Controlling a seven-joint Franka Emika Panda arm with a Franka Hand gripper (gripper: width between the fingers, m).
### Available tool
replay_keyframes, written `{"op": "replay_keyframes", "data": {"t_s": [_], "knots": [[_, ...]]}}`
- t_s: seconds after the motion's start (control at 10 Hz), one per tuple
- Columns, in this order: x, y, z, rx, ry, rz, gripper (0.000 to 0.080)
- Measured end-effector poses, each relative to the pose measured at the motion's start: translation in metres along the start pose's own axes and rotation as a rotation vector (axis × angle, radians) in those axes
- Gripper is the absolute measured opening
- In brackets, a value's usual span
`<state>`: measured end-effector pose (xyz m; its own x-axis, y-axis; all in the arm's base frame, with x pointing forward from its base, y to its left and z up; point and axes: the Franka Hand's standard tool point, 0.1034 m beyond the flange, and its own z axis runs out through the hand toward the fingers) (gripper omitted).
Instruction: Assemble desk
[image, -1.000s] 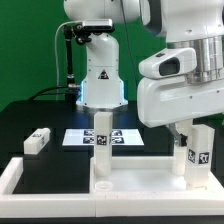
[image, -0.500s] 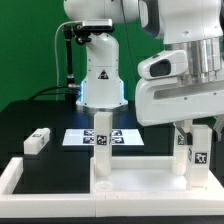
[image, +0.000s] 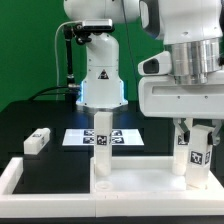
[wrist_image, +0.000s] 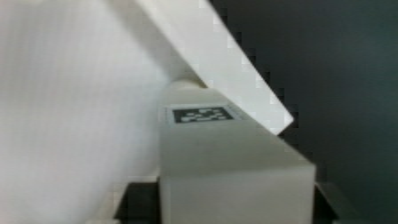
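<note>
Your end effector (image: 194, 136) straddles the short white plastic block leg (image: 197, 172) bearing a black-and-white square tag (wrist_image: 201, 114); its fingers clamp it

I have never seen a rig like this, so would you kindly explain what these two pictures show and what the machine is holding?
The machine is a robot arm, and its grasping part is a two-fingered end effector. The exterior view comes from a camera off the arm. The wrist view comes from a camera on the wrist, looking along the fingers. On the black table lies a white tabletop panel with three white legs standing on it. The end effector is closed on the held leg, which the wrist view shows close up with its tag. The other two upright legs are not held, and a loose leg lies on the table. The flat marker board only carries tags.
</note>
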<state>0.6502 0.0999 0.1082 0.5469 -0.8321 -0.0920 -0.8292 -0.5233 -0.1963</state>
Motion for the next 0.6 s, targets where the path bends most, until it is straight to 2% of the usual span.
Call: {"op": "replay_keyframes", "data": {"t_s": [0.1, 0.2, 0.4, 0.5, 0.6], "knots": [[0.0030, 0.0033, -0.0004, 0.029, -0.015, 0.133, 0.0310], [0.0063, 0.0048, -0.0008, 0.047, -0.034, 0.237, 0.0310], [0.0058, 0.0049, -0.0006, 0.048, -0.038, 0.251, 0.0310], [0.0044, 0.0052, -0.0002, 0.038, -0.033, 0.161, 0.0310], [-0.0020, 0.0031, -0.0009, 0.000, -0.020, -0.007, 0.0533]]}}
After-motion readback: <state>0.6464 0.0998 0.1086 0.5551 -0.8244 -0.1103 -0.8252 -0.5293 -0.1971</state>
